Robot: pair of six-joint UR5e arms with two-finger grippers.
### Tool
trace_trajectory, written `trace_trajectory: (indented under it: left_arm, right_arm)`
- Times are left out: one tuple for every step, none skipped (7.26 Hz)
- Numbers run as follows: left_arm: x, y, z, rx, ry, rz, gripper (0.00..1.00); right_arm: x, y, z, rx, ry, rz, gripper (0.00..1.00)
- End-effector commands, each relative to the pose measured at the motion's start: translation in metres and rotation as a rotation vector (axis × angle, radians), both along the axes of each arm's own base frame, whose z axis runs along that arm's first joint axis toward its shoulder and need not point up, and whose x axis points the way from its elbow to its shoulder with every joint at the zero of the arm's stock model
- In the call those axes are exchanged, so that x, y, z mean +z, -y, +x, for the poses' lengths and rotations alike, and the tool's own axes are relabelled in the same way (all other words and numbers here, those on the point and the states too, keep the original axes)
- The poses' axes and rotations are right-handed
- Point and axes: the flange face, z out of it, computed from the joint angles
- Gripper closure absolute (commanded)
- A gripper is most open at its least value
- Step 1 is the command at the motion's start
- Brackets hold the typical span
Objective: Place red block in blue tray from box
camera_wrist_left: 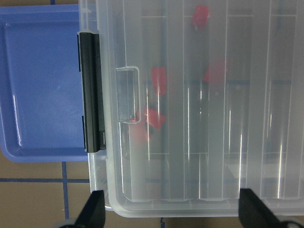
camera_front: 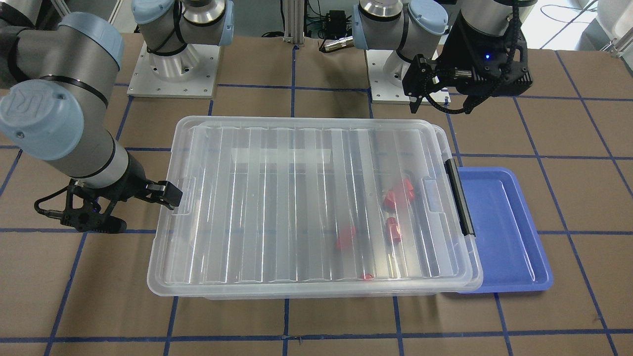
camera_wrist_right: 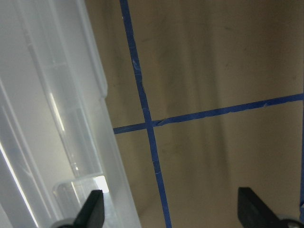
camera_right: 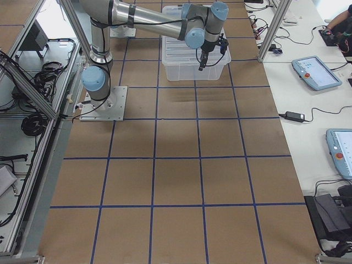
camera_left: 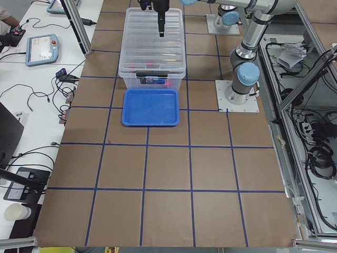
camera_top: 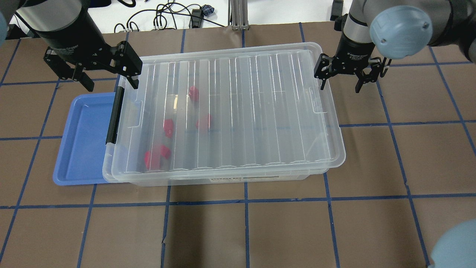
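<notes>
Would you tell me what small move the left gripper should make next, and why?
Probably keep the left gripper still; the black latch bar is already off the lid. The ribbed lid is on the box, covering the red block, and the open gripper hangs over that latch end, beside the blue tray.

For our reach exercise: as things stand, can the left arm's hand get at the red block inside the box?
Probably not yet. The red block lies in the box under the clear lid. The left hand hovers open above the latch end; the lid likely has to come off first.
</notes>
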Motion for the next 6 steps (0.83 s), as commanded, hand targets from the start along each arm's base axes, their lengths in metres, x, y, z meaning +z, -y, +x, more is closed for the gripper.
trace_trajectory:
  left_arm:
    - [-0.001, 0.002, 0.0, 0.001, -0.001, 0.0, 0.0]
    - [0.0, 0.0, 0.0, 0.001, -0.001, -0.001, 0.0]
    - [-0.002, 0.003, 0.0, 0.001, -0.003, 0.002, 0.0]
    - [0.001, 0.0, 0.0, -0.001, -0.003, -0.004, 0.0]
    - [0.002, 0.0, 0.0, 0.001, -0.003, -0.004, 0.0]
    - [-0.001, 0.002, 0.0, 0.001, -0.003, 0.002, 0.0]
  right_arm:
    - [-0.003, 0.001, -0.005, -0.012, 0.009, 0.008, 0.0]
    - [-0.004, 0.001, -0.005, -0.012, 0.008, 0.011, 0.0]
    - [-0.005, 0.001, -0.006, -0.012, 0.006, 0.015, 0.0]
    - [-0.009, 0.001, -0.005, -0.017, 0.008, 0.032, 0.0]
    - [-0.01, 0.001, -0.006, -0.015, 0.007, 0.034, 0.0]
    - [-0.017, -0.001, -0.006, -0.012, 0.006, 0.046, 0.0]
